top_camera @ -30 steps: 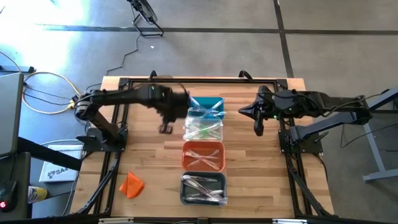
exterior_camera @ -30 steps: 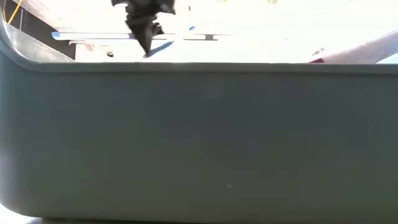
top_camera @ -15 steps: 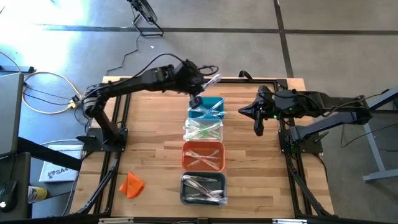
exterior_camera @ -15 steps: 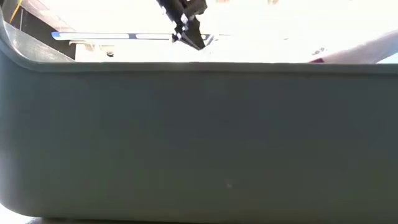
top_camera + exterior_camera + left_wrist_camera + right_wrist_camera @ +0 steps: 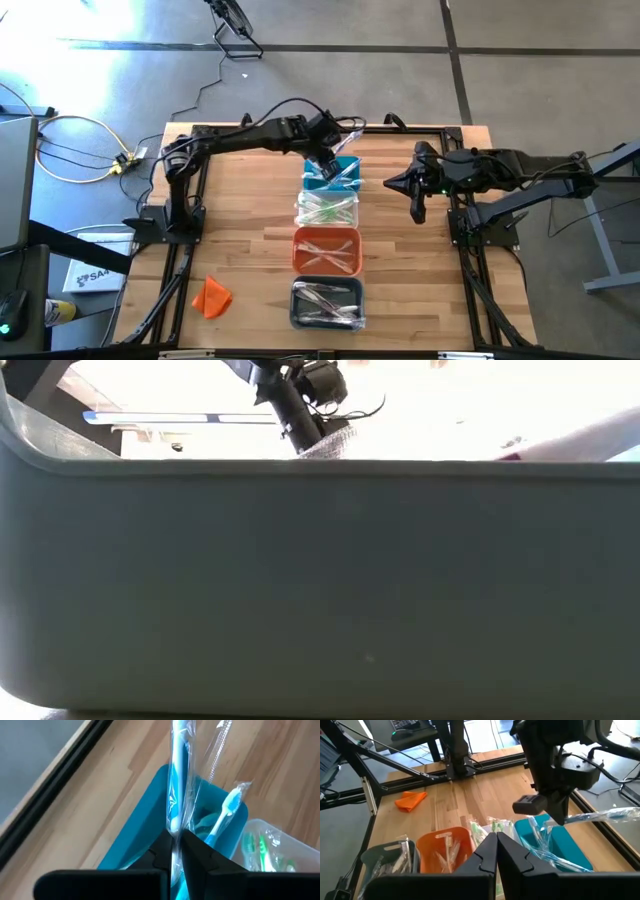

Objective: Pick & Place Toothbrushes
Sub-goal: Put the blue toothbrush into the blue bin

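Note:
My left gripper (image 5: 324, 163) hangs over the teal bin (image 5: 345, 180), shut on a light blue toothbrush in a clear wrapper (image 5: 177, 775). In the right wrist view that toothbrush (image 5: 600, 815) sticks out of the left gripper (image 5: 547, 815) above the teal bin (image 5: 565, 847). Another blue toothbrush (image 5: 224, 817) leans on the teal bin's wall. Green ones lie in the clear bin (image 5: 327, 209), pale ones in the orange bin (image 5: 327, 251) and the grey bin (image 5: 326, 304). My right gripper (image 5: 415, 200) waits shut, above the table to the right of the bins. My left gripper pinches the wrapped toothbrush near one end (image 5: 173, 827) between its two fingers. The fingers come slanting down from the table's left. The toothbrush sticks out of the gap toward the far edge, almost level, lifted clear above the teal bin.
The four bins stand in a row from far to near down the table's middle. An orange cloth lump (image 5: 211, 296) lies at the near left. The grey bin's wall (image 5: 320, 580) fills the low view. Bare wood lies on both sides of the row.
My left gripper has carried the toothbrush from the left side of the clear bin toward the far edge and the right, and has come over the teal bin. It has rolled and tipped downward on the way. The toothbrush stays in its hold.

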Tool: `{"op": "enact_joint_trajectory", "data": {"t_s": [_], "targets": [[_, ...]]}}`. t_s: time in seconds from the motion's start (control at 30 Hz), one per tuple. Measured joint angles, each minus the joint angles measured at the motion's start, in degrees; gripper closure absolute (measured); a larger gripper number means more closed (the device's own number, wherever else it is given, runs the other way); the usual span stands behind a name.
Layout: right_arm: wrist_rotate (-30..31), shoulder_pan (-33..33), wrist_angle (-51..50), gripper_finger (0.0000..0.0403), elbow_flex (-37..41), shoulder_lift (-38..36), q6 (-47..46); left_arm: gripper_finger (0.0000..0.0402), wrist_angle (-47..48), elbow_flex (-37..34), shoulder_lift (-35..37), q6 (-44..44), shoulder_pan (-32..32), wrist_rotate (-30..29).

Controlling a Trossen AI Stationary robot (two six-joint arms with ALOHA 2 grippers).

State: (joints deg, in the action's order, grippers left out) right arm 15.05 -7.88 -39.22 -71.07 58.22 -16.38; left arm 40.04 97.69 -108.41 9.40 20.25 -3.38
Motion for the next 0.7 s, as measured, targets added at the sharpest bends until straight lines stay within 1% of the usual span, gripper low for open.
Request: {"op": "enact_joint_trajectory", "data": {"t_s": [0.33, 0.5, 0.7], "targets": [[0.02, 0.0, 0.0, 0.04, 0.0, 0.0, -0.29, 0.0383, 0.53, 0.08, -1.67, 4.04, -0.1, -0.21], [0.02, 0.0, -0.15, 0.04, 0.0, 0.0, -0.29, 0.0383, 0.72, 0.07, -4.06, 5.64, -0.94, -0.05], [0.0, 0.0, -0.46, 0.04, 0.0, 0.0, -0.51, 0.0379, 3.54, 0.03, -6.5, 7.65, -2.34, 0.09]]}}
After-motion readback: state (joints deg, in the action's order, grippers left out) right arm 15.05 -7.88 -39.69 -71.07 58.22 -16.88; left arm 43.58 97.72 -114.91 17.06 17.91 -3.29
